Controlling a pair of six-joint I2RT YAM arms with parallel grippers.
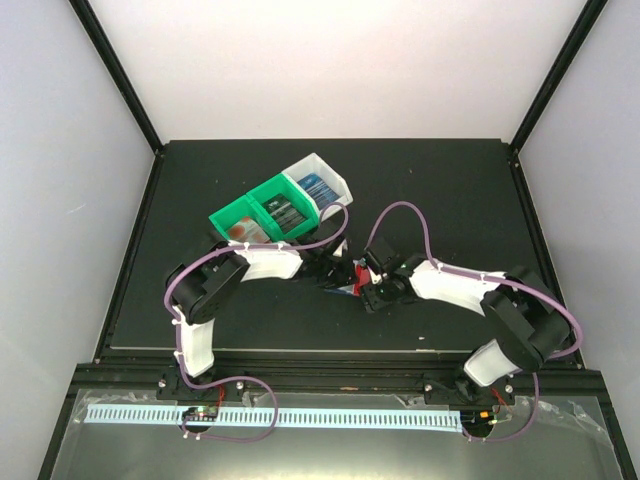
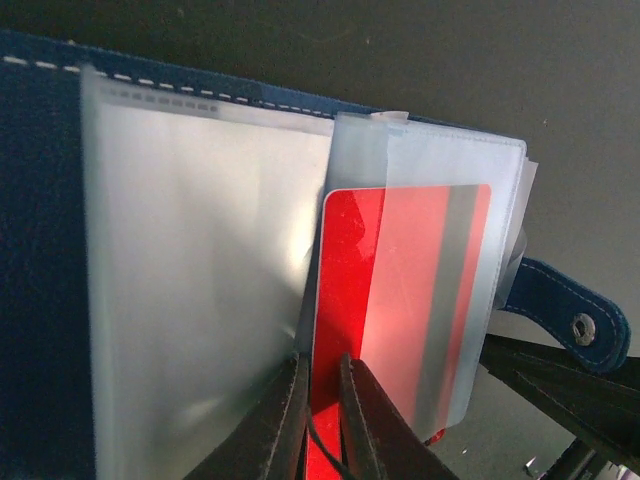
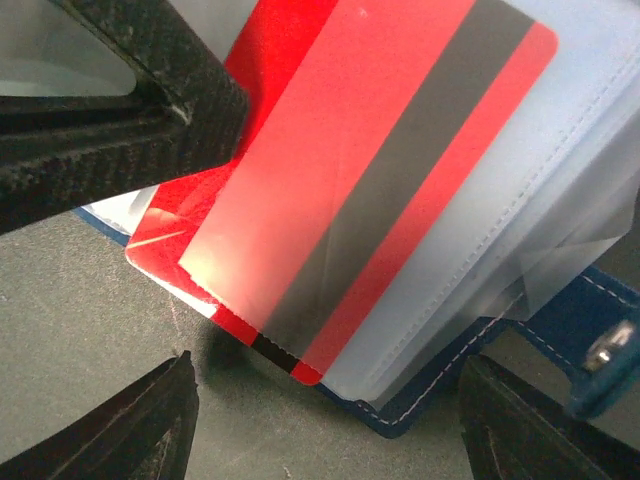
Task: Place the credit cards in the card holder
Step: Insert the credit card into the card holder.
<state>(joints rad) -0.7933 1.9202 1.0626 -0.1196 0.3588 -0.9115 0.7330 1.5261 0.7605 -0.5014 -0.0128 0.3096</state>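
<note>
- Red striped plastic card point(image 2: 345, 280), half inside dark blue folding wallet point(image 2: 40, 250), under left gripper point(image 2: 322, 358) fingers.
- Right gripper point(image 3: 328, 400) gapes empty, wallet corner between its fingers.

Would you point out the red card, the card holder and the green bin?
red card point(image 2: 342, 285): left wrist view, bare red edge
card holder point(image 2: 40, 260): left wrist view, blue cover
green bin point(image 1: 245, 197): top view, far rim

Red card point(image 2: 400, 300) w/ dark stripe, mostly in clear sleeve of open blue card holder point(image 2: 40, 250).
</note>
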